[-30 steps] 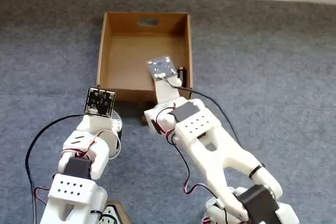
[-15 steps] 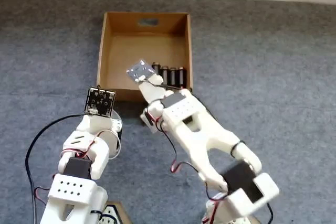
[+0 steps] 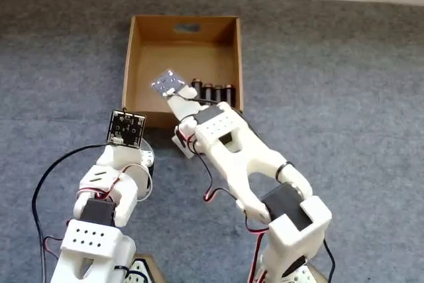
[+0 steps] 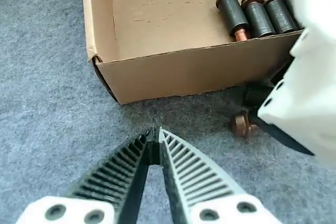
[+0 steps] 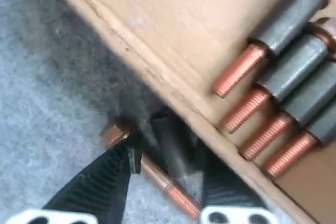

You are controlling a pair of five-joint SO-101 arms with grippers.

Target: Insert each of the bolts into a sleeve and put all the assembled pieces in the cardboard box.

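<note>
Open brown cardboard box (image 3: pixel 130 71) sits upper centre of the high view, on the grey carpet-topped counter (image 3: pixel 351 97). In the box's lower-right corner lie 4 assembled pieces (image 3: pixel 212 93): copper bolts pushed thru dark grey sleeves, side by side in a tight row, threaded ends toward the front wall. Those 4 look done & delivered.

Left to do, going by what shows: 1 loose copper hex-head bolt (image 5: pixel 152 171) and 1 short dark grey sleeve (image 5: pixel 170 148). Both are outside the box on the counter, just beside the front wall, approx. mid-frame in the high view under the white right arm (image 3: pixel 232 150). They aren't joined yet. They lie close alongside each other; can't tell if touching.

Right pincer (image 5: pixel 163 182): fingers apart, low over the counter, straddling the loose pair. The sleeve is between the fingers w/ a gap each side, so nothing is clamped.

Left pincer (image 4: pixel 156 145): fingers together, empty, aimed at the box's front wall near its left corner, apart from the loose parts.

Est. progress: 4 of 5 sets in, so most of the job is behind. Remaining steps are grab the bolt and sleeve, mate them, then drop the piece in the box next to the others.
</note>
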